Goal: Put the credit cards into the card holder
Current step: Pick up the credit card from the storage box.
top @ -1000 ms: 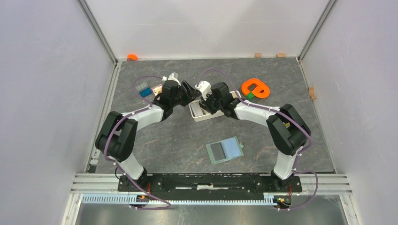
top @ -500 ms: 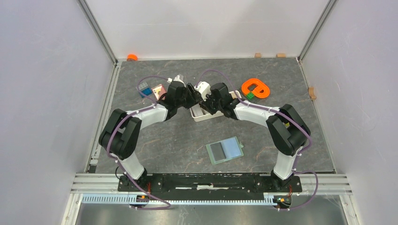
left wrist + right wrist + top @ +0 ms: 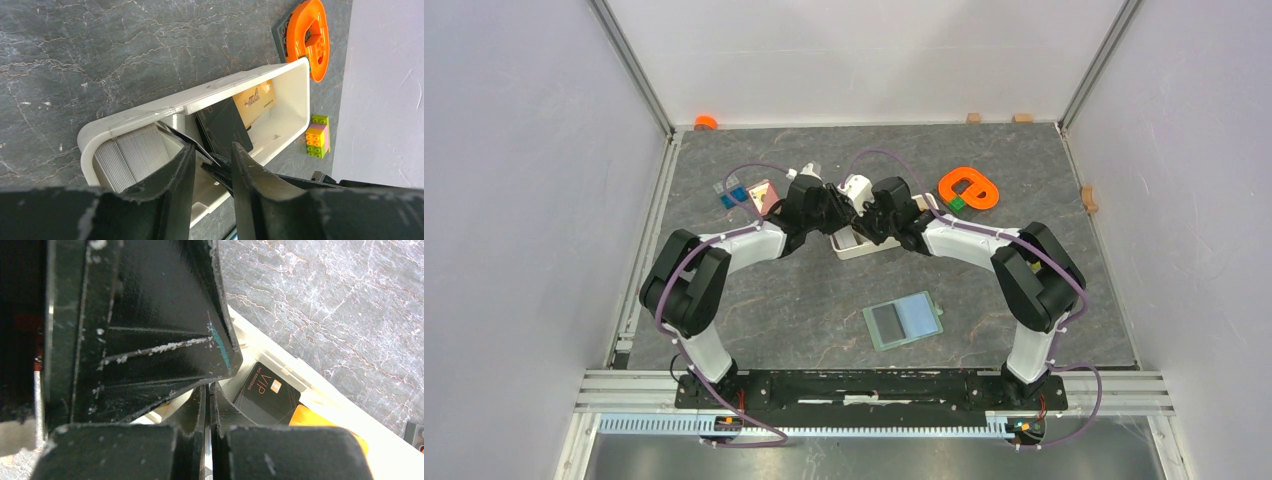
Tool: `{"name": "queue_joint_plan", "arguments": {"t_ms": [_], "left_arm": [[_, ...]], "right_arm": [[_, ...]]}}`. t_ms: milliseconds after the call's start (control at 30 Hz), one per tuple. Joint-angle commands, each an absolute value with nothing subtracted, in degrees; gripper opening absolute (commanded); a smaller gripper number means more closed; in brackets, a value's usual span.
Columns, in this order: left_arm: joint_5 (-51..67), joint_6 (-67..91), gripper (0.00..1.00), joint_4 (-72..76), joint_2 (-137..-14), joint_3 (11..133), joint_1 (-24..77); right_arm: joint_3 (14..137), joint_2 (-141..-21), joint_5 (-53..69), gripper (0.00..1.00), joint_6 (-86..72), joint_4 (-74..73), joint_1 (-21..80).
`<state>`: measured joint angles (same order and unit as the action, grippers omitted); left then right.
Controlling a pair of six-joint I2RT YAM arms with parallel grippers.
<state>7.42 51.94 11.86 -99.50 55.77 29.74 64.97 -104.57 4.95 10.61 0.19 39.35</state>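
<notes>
My two grippers meet over the white tray (image 3: 856, 247). The right gripper (image 3: 207, 390) is shut on the edge of a thin black credit card (image 3: 181, 137). That card and the right fingertips sit between the fingers of my left gripper (image 3: 212, 156), whose jaws stand a little apart around them. In the tray lie another black card (image 3: 222, 125) marked VIP (image 3: 265, 390) and a tan card (image 3: 257, 100). The green card holder (image 3: 904, 320) lies open on the table near the arm bases, with a dark card on its left half.
An orange ring piece (image 3: 969, 188) lies right of the tray, with stacked toy bricks (image 3: 317, 136) beside it. Blue bricks (image 3: 732, 193) and a pinkish block (image 3: 762, 190) lie to the left. Grey walls enclose the table.
The left arm has swung right to the tray until its fingers bracket the right gripper's tips, and its jaws have narrowed. The right gripper has held still.
</notes>
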Motion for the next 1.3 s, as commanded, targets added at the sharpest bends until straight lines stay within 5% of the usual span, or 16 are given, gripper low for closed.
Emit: {"name": "queue_joint_plan", "arguments": {"t_ms": [0, 933, 1267], "left_arm": [[6.3, 50.1, 0.37, 12.0, -99.1, 57.3, 30.3], [6.3, 49.6, 0.23, 8.5, -104.3, 61.2, 30.2], [7.3, 53.7, 0.02, 10.5, -105.6, 60.6, 30.2]], "right_arm": [[66.2, -103.0, 5.7, 0.00, 11.3, 1.4, 40.0], [65.9, -103.5, 0.4, 0.00, 17.2, 0.6, 43.5], [65.5, -103.4, -4.9, 0.00, 19.6, 0.9, 46.6]]}}
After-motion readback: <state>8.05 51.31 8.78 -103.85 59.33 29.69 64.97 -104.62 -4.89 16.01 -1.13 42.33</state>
